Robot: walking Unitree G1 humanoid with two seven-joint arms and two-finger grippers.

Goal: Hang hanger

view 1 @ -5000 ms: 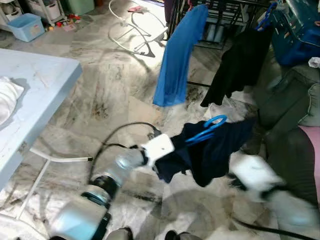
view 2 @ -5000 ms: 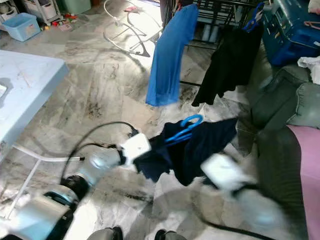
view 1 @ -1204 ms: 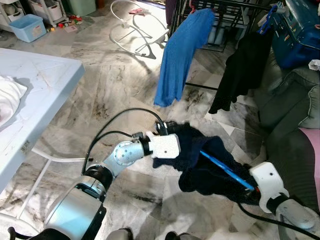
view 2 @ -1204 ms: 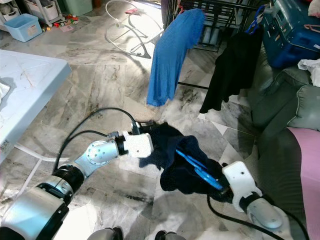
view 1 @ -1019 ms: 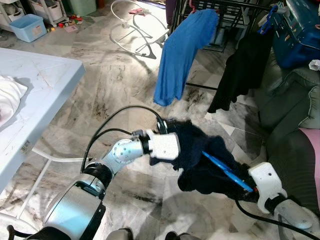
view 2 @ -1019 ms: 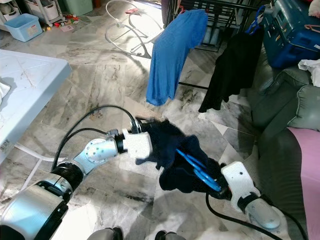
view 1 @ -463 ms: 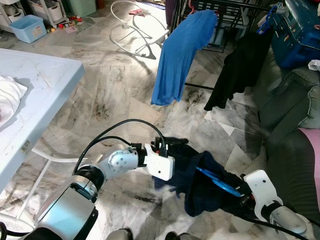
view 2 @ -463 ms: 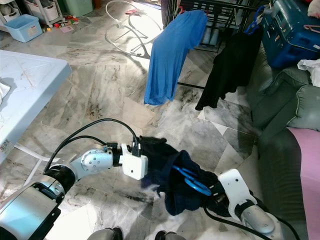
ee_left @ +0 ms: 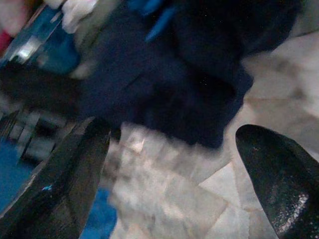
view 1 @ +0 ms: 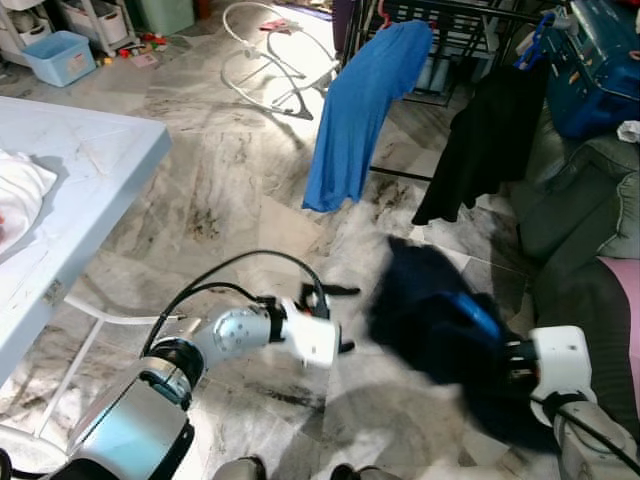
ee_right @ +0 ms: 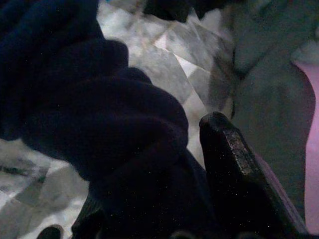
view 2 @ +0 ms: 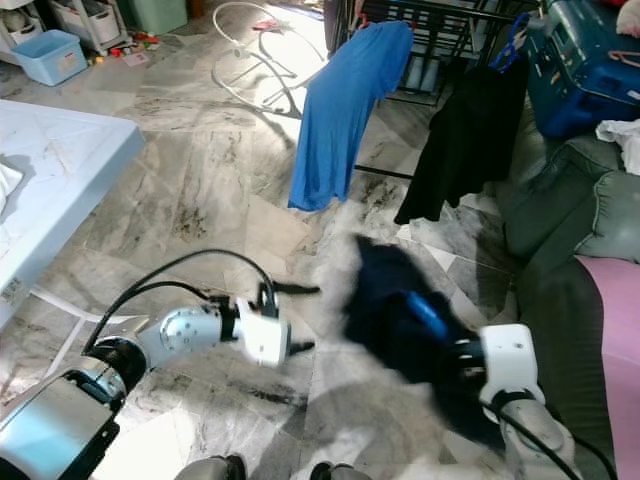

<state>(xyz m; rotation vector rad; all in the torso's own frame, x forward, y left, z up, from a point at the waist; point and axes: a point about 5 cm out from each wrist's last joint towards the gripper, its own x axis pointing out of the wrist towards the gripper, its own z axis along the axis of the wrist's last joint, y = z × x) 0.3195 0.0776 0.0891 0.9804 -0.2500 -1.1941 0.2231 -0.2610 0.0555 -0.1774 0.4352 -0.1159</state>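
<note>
Drying rack [view 1: 470,20] far ahead and up, well apart from both arms; blue shirt [view 1: 358,110] and black garment [view 1: 485,140] already hung on it. Dark navy garment [view 1: 435,335] on blue hanger [view 1: 478,315] held out in front of the right gripper [view 1: 512,362] — blurred, hanging low over the marble floor [view 1: 230,170]. Hanger's long axis looks to run diagonally up and away from the right wrist toward the robot's left; hook not discernible. Right gripper clamped on the hanger end, cloth bunched around its fingers [ee_right: 239,174]. Left gripper [view 1: 345,318] free, fingers [ee_left: 75,174] spread, pointed at the garment, just beside it but apart. Right arm nearer — likely carries the load up and forward to the rack.
</note>
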